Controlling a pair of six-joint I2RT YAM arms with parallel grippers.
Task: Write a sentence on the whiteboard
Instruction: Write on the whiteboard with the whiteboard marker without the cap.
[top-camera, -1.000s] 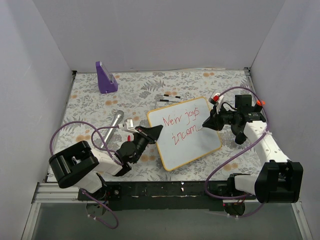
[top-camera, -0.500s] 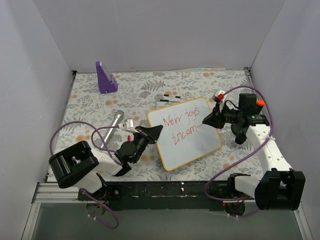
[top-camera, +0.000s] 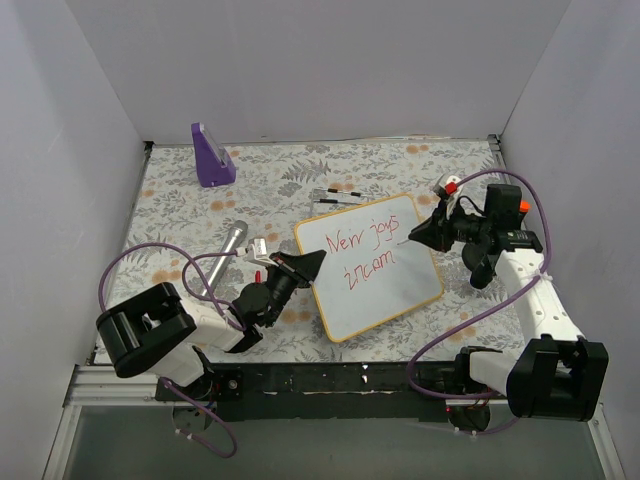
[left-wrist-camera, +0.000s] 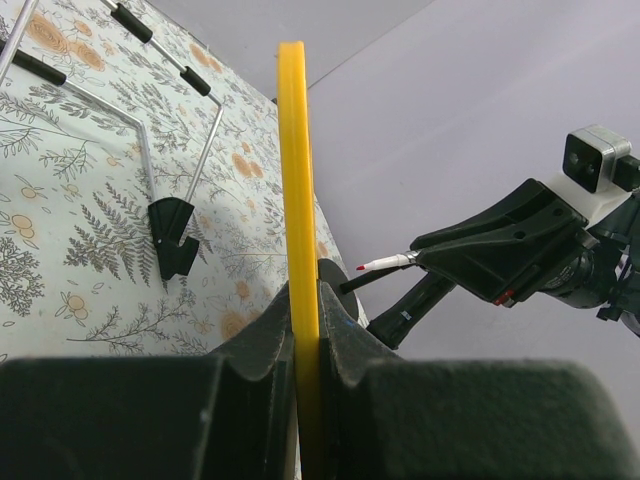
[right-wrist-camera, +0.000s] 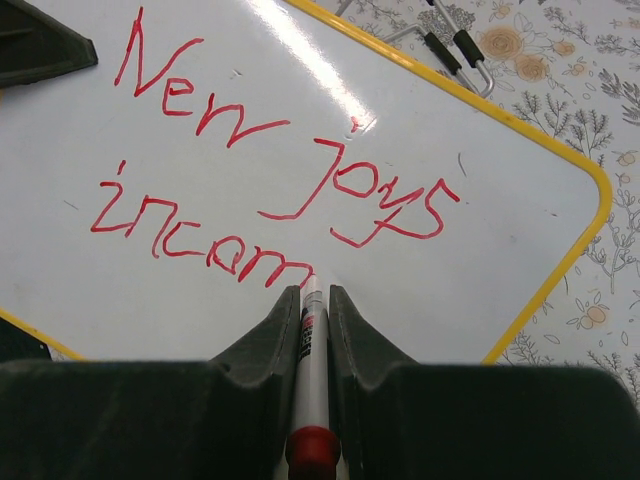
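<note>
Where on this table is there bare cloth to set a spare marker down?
Bare cloth lies between the purple stand and the metal cylinder, and along the back wall right of the stand. It is crowded around the whiteboard, where the left hand clamps its edge and the right hand holds the marker.

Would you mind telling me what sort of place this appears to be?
Probably a lab robot test cell: plain white walls enclose a floral-covered table, and two arms are bolted to a rail at its near edge.
</note>
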